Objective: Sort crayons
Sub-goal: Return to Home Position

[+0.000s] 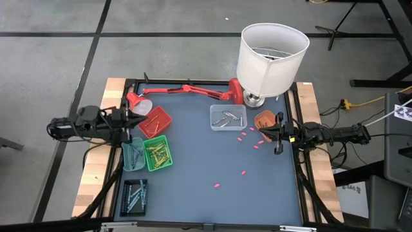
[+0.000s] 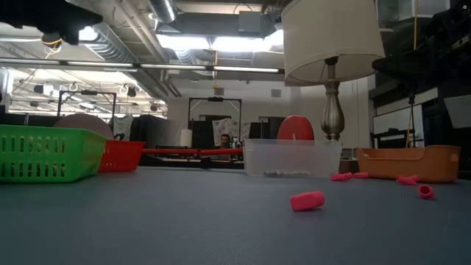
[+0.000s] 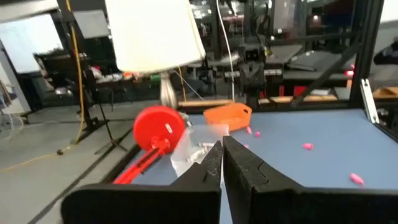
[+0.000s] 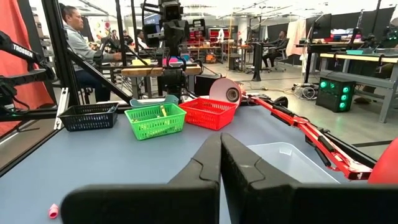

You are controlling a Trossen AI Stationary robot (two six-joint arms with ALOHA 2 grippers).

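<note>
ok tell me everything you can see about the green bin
The green bin is a small rectangular plastic basket with lattice walls and an open top. It stands upright on the table, on the left arm's side, turned slightly askew. Yellow and green crayons lie loose inside it. A pale teal bin sits close against its outer long side and a red bin stands just behind it. Whether either one touches it cannot be told.
</note>
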